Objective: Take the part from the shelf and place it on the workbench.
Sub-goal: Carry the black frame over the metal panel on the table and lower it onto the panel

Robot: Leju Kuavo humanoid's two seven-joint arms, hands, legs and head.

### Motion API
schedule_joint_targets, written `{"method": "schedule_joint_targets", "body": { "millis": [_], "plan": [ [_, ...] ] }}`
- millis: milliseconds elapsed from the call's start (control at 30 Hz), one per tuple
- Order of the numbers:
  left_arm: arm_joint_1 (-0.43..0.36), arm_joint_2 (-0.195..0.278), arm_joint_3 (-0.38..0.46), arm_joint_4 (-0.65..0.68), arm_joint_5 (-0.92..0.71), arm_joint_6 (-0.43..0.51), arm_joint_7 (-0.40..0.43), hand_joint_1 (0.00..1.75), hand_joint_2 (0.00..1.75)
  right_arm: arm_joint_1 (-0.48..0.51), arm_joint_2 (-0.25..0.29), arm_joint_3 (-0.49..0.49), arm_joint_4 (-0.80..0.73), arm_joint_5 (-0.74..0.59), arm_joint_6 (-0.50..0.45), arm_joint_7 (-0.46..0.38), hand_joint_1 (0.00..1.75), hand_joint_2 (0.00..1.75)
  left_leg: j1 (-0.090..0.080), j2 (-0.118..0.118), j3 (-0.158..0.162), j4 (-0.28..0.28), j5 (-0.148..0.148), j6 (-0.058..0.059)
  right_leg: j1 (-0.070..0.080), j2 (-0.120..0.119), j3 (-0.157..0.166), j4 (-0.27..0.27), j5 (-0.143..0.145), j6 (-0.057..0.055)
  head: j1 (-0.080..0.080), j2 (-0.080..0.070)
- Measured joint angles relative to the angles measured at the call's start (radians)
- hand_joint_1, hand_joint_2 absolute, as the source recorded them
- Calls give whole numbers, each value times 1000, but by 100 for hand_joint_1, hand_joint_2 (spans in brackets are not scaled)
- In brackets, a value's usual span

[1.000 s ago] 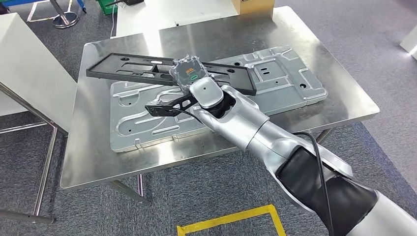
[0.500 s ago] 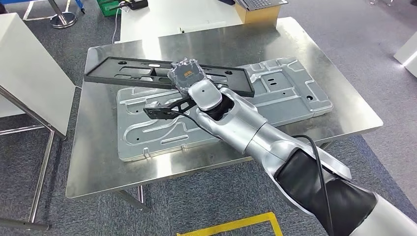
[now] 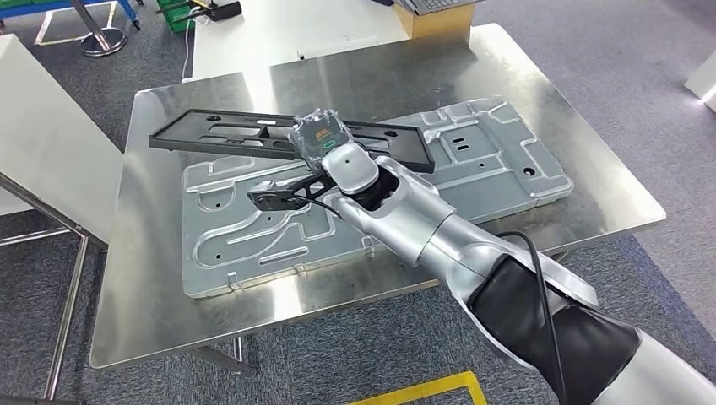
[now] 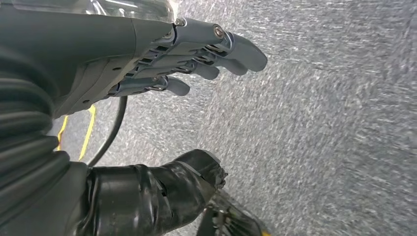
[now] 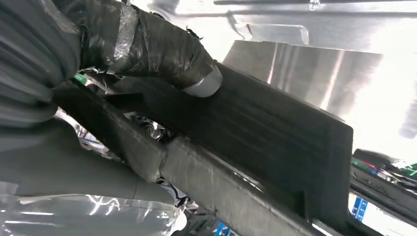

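Part [image 3: 287, 137], long flat black plastic frame w/ cut-outs, held in air above far edge of ribbed grey metal panel [image 3: 473, 156] on steel bench [image 3: 169, 287]; left end past panel over bare steel, bare bench strip along near & left edges, carpet [image 3: 642, 67] beyond. R hand [image 3: 319, 137] on part mid-length, film-wrapped back up; wrist view: taped thumb [image 5: 162, 49] under part, fingers [image 5: 123, 142] over its top side, gripping it. L hand [image 4: 162, 59] hanging over grey carpet, fingers straight, slightly apart, holding nothing.
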Motion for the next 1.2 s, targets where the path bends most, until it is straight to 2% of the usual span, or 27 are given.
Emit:
{"method": "schedule_joint_targets", "body": {
  "millis": [33, 67, 100, 133, 200, 233, 267, 367, 433, 467, 500, 567, 600, 633, 667, 733, 767, 800, 867, 933, 1000, 1067, 1100, 1133, 1167, 1200],
  "plan": [
    [0, -1, 0, 0, 0, -1, -1, 0, 175, 1, 0, 0, 1, -1, 0, 0, 175, 175, 4, 0, -39, 65, -18, -5, -1, 0, 5, -2, -2, 0, 0, 0],
    [1, -2, 0, 0, 1, -1, -2, 0, 175, 3, 0, 0, 2, -1, 0, 0, 175, 175, 7, 0, -68, 106, -20, -7, -1, 0, 10, -3, -5, 0, 0, 0],
    [2, -2, 0, 0, 3, -3, -4, 0, 175, 6, 0, 0, 3, -2, 0, -1, 175, 175, 9, 0, -80, 109, -1, -7, -1, 1, 15, -3, -9, 1, 0, 0],
    [2, -2, 0, 0, 7, -5, -7, 0, 175, 8, 0, 0, 3, -2, 0, -2, 175, 175, 10, 0, -72, 71, 36, -4, 0, 2, 22, -4, -12, 1, 0, 0],
    [2, -1, 0, 0, 18, -8, -13, 0, 175, 9, 0, 0, 3, -3, -1, -4, 175, 175, 4, -1, -16, -76, 127, 16, 1, 3, 39, -10, -18, 1, 0, 0],
    [2, 0, 0, 0, 22, -10, -15, 0, 175, 8, 0, 0, 3, -4, -2, -4, 175, 175, 0, -1, 12, -139, 155, 27, 1, 4, 44, -16, -19, 3, 1, 0],
    [2, 2, 0, 0, 24, -11, -16, 0, 175, 7, 0, 0, 3, -4, -4, -4, 175, 175, -5, -2, 30, -178, 169, 37, 0, 5, 47, -22, -18, 6, 0, 0],
    [2, 8, 3, 0, 25, -14, -19, 0, 175, 9, 0, 0, 3, -5, -7, -4, 175, 175, -12, -2, 50, -220, 172, 48, -3, 9, 49, -40, -12, 21, -2, 0],
    [1, 9, 5, 0, 24, -14, -23, 0, 175, 9, -1, 0, 3, -6, -8, -4, 175, 175, -7, 3, 76, -262, 183, 51, 2, 5, 48, -29, -26, 27, 2, 0],
    [0, 8, 5, 0, 23, -14, -26, 0, 175, 9, -1, 0, 4, -6, -9, -5, 175, 175, -4, 6, 89, -280, 187, 52, 6, 3, 33, 7, -46, 28, 4, 0],
    [-1, 7, 5, 0, 23, -14, -28, 0, 175, 9, -2, 0, 4, -7, -10, -5, 175, 175, -2, 7, 96, -285, 187, 52, 7, 0, 5, 68, -74, 27, 6, 0],
    [-1, 7, 5, 0, 22, -14, -30, 0, 175, 12, -3, 1, 6, -9, -10, -6, 175, 175, -3, 6, 98, -278, 179, 53, 8, -1, -65, 201, -121, 29, 7, 0],
    [-1, 6, 5, 0, 22, -14, -31, 0, 175, 16, -4, 1, 7, -9, -10, -6, 175, 175, -3, 5, 97, -270, 172, 52, 8, -2, -86, 234, -124, 32, 7, 0],
    [0, 6, 5, 0, 22, -14, -31, 0, 175, 18, -4, 1, 8, -9, -10, -6, 175, 175, -3, 4, 95, -259, 165, 49, 7, -2, -88, 227, -107, 34, 8, 0],
    [1, 5, 5, 0, 22, -14, -31, 0, 175, 19, -5, 1, 9, -9, -10, -6, 175, 175, -2, 2, 93, -246, 156, 45, 6, -3, -69, 183, -76, 36, 8, 0],
    [1, 5, 5, 0, 22, -14, -31, 0, 175, 18, -6, 1, 10, -10, -10, -6, 87, 87, -2, -1, 86, -215, 135, 33, 4, -4, -10, 59, -21, 38, 9, 0],
    [1, 5, 6, 0, 21, -14, -31, 0, 175, 17, -5, 1, 9, -11, -11, -6, 44, 44, -4, -3, 80, -200, 127, 28, 4, -4, 10, 19, -8, 36, 8, 0],
    [1, 6, 6, 0, 21, -14, -32, 0, 175, 17, -5, 1, 9, -12, -11, -6, 0, 0, -6, -3, 74, -189, 121, 24, 4, -2, 18, 1, -8, 32, 7, 0],
    [1, 6, 6, 0, 21, -15, -33, 0, 175, 17, -5, 1, 9, -13, -12, -6, 0, 0, -7, -4, 65, -179, 117, 22, 6, 0, 15, 4, -10, 22, 7, 0],
    [3, 6, 6, 0, 19, -18, -34, 0, 87, 17, -7, 1, 9, -14, -12, -5, 0, 0, -4, -3, 57, -163, 104, 15, 2, 1, 14, 4, -11, 15, 7, 0],
    [2, 7, 6, 0, 16, -25, -34, 0, 0, 16, -7, 1, 9, -15, -14, -5, 0, 0, 2, -1, 24, -89, 60, -1, -2, 1, 16, 1, -11, 10, 5, 0],
    [2, 8, 6, 0, 16, -31, -34, 0, 0, 15, -8, 1, 9, -15, -15, -5, 0, 0, 11, -1, -34, 34, 9, -16, -4, 0, 20, -2, -11, 9, 4, 0],
    [2, 7, 7, 0, 17, -33, -34, 0, 0, 15, -8, 1, 9, -15, -15, -5, 0, 0, 15, 0, -58, 78, -1, -20, -5, 0, 22, -3, -11, 9, 4, 0],
    [2, 7, 7, 0, 19, -33, -34, 0, 0, 15, -8, 1, 9, -16, -15, -5, 0, 0, 17, 0, -69, 92, 6, -21, -6, 0, 24, -4, -11, 9, 4, 0],
    [2, 7, 8, 0, 21, -33, -33, 0, 0, 15, -8, 1, 9, -16, -15, -5, 0, 0, 18, 0, -63, 69, 30, -18, -7, 0, 26, -5, -12, 9, 4, 0],
    [2, 7, 9, 0, 23, -33, -32, 0, 0, 15, -8, 1, 9, -16, -15, -5, 0, 0, 17, -1, -39, 13, 66, -12, -7, 1, 29, -7, -12, 9, 4, 0]
  ]
}}
